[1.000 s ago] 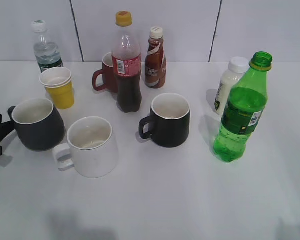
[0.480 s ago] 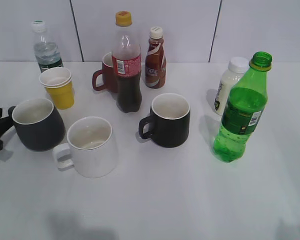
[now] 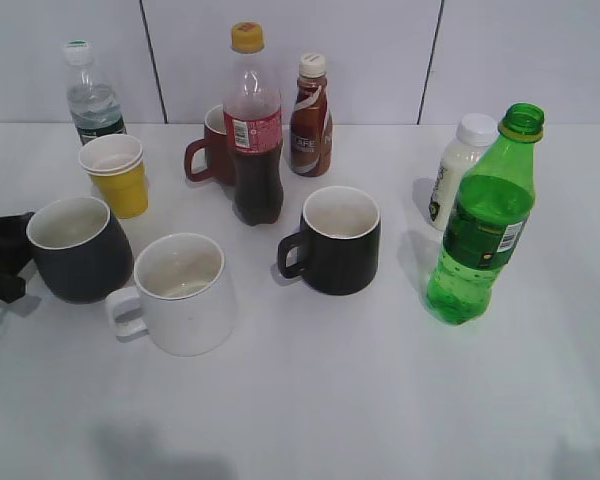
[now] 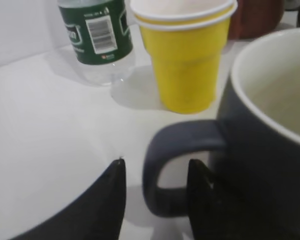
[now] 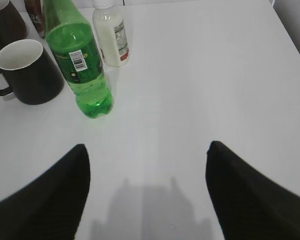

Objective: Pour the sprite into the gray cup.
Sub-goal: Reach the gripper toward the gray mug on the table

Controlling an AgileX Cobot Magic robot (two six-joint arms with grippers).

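Note:
The sprite (image 3: 477, 230) stands capped at the right of the table, and shows in the right wrist view (image 5: 80, 70) at the upper left. The gray cup (image 3: 75, 255) stands at the left, its handle pointing left. My left gripper (image 3: 5, 255) is at that handle. In the left wrist view the open fingers (image 4: 155, 172) straddle the handle of the gray cup (image 4: 270, 150), one finger inside the loop, with a gap on the outer side. My right gripper (image 5: 147, 155) is open and empty above bare table, near and to the right of the sprite. It is outside the exterior view.
A white mug (image 3: 185, 295) stands right next to the gray cup. A black mug (image 3: 335, 245) and a cola bottle (image 3: 255, 130) are in the middle. A yellow cup (image 3: 118, 178), water bottle (image 3: 92, 100), red mug (image 3: 212, 150), coffee bottle (image 3: 310, 120) and white bottle (image 3: 458, 170) stand behind.
My left gripper has moved right, from beside the gray cup's handle to around it. The sprite and the other things have not moved.

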